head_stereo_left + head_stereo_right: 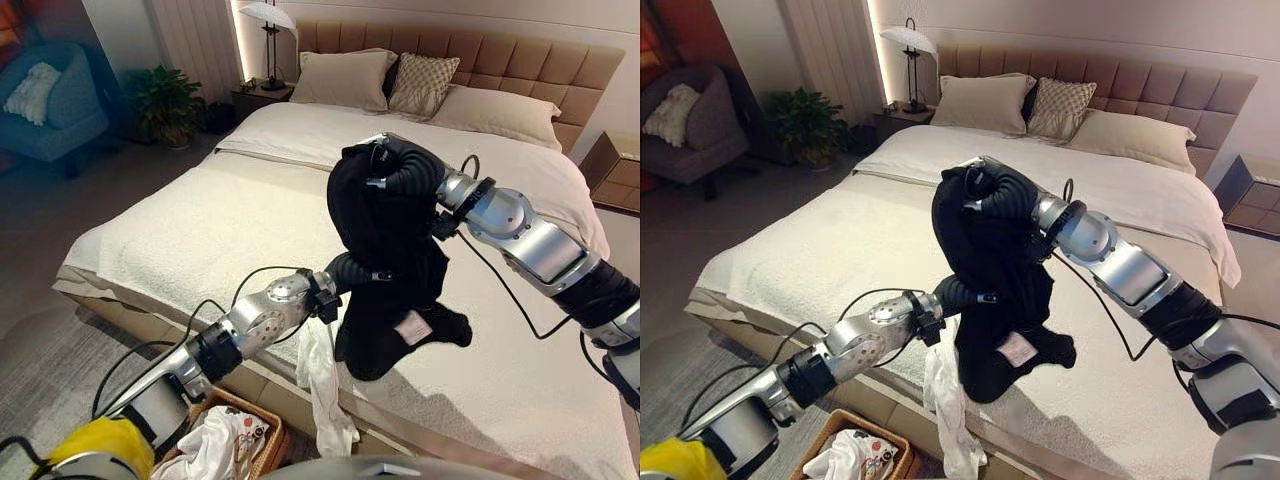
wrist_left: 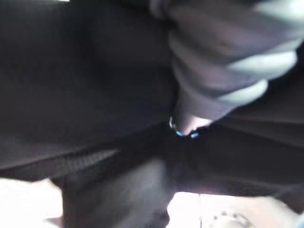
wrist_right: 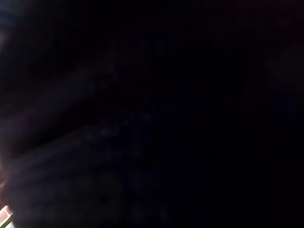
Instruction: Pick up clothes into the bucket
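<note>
A black garment [image 1: 385, 265] hangs bunched above the near side of the bed, its lower end with a white label [image 1: 414, 326] hanging clear of the cover. My right hand [image 1: 408, 172] is at the top of the bundle, its dark ribbed cover wrapped in the cloth. My left hand [image 1: 352, 268] pushes into the garment's middle from the left. Dark cloth [image 2: 85, 95] lies right against both wrist cameras. A wicker basket [image 1: 262, 440] with white clothes [image 1: 215, 445] in it stands on the floor by the bed's near edge, below my left arm.
A white cloth [image 1: 322, 385] hangs over the bed's near edge beside the basket. The wide cream bed [image 1: 200, 220] has pillows [image 1: 345, 78] at its head. A lamp [image 1: 268, 40], a plant [image 1: 165, 100] and an armchair [image 1: 45, 100] stand at the far left.
</note>
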